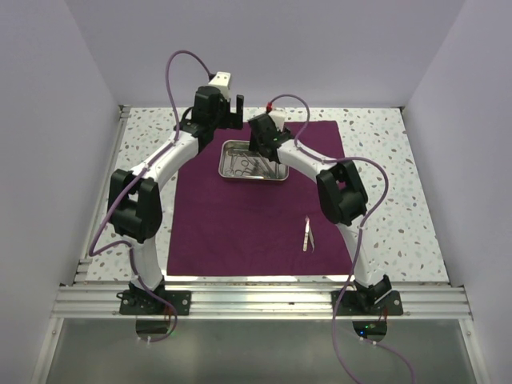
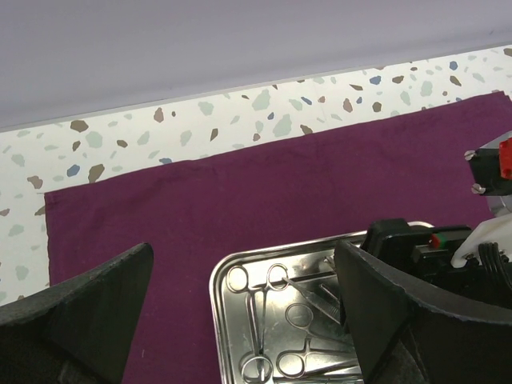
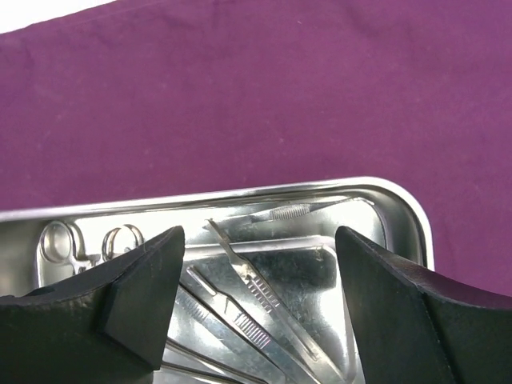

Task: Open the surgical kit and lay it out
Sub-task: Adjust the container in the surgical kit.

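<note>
The dark purple cloth [image 1: 240,216] lies spread flat on the table. The steel tray [image 1: 227,173] sits on its far half and holds several silver instruments. Ring-handled forceps [image 2: 264,316] lie at its left end, and flat ridged handles [image 3: 268,292] and tweezers [image 3: 300,210] at its right. One pair of tweezers [image 1: 309,235] lies alone on the cloth, near right. My left gripper [image 1: 218,118] is open and empty, raised beyond the tray's far left; its midpoint in the wrist view [image 2: 244,320] is over the cloth. My right gripper [image 1: 260,150] is open low over the tray, straddling the handles [image 3: 260,300].
Speckled tabletop [image 1: 384,184] borders the cloth on all sides. White walls enclose the back and sides. An aluminium rail [image 1: 256,300] runs along the near edge. The two wrists are close together above the tray.
</note>
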Controlling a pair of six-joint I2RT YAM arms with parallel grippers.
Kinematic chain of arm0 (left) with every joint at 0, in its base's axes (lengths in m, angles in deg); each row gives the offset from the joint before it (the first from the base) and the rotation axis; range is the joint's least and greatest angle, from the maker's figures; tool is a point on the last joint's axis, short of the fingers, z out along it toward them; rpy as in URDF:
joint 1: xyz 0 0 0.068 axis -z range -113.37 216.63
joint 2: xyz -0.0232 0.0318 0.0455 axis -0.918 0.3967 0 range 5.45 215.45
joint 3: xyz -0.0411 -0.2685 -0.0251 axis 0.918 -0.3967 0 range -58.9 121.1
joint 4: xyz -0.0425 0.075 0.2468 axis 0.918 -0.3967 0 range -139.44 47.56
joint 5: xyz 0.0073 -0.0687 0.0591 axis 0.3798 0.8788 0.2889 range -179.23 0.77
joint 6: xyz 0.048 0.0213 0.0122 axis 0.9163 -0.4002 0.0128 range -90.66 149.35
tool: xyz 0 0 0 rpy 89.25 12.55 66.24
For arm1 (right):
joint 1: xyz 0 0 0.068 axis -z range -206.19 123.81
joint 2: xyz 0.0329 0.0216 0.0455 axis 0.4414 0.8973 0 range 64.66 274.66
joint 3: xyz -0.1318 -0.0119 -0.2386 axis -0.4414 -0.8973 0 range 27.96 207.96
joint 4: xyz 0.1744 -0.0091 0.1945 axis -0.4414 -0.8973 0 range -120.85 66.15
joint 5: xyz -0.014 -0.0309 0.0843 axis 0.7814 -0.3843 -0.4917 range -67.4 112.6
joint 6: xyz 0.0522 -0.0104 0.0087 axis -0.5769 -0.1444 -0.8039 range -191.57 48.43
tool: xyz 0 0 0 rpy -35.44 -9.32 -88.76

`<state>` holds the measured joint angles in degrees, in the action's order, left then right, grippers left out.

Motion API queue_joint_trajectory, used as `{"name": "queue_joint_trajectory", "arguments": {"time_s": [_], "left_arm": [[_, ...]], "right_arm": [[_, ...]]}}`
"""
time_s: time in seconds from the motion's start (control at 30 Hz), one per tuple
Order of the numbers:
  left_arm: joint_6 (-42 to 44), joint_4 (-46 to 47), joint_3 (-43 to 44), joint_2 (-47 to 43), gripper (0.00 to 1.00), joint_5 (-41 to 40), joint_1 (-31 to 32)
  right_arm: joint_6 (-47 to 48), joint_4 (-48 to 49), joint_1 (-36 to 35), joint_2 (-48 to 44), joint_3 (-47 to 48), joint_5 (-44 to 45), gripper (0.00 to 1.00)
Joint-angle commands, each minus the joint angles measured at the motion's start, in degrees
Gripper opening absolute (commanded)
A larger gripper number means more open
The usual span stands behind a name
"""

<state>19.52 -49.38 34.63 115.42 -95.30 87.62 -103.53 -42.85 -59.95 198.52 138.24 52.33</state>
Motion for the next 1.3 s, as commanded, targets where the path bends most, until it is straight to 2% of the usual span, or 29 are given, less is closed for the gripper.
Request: {"name": "queue_joint_trajectory", "arguments": {"time_s": [0.0,0.33,0.6,0.73,0.9,1.1,1.17,1.27], "left_arm": [[0.9,1.8,1.5,-1.1,0.99,1.0,-0.5],[0.9,2.2,1.1,-1.3,0.99,1.4,-0.6],[0.9,2.2,0.4,-2.2,0.99,1.6,-0.5],[1.1,2.3,0.0,-2.8,0.99,1.5,-0.5],[1.3,2.7,-0.6,-3.7,0.99,1.3,-0.5],[1.5,2.7,-1.0,-4.2,0.99,0.8,-0.5],[1.6,2.7,-1.1,-4.6,0.99,0.6,-0.5],[1.6,2.7,-1.6,-5.1,0.99,0.6,-0.5]], "right_arm": [[-9.8,-0.4,0.3,0.3,-0.9,3.2,0.79],[-13.7,-5.2,0.5,0.3,-2.2,7.0,0.77],[-17.6,-11.6,1.2,3.9,1.3,7.4,0.76],[-17.8,-11.3,1.8,4.7,2.0,6.9,0.76],[-20.1,-2.5,1.9,1.3,-3.8,7.8,0.74],[-22.6,-3.8,2.0,4.6,0.7,11.6,0.73],[-22.7,-5.4,2.0,6.6,3.8,12.6,0.7],[-23.2,-7.9,3.0,8.6,8.4,12.9,0.58]]}}
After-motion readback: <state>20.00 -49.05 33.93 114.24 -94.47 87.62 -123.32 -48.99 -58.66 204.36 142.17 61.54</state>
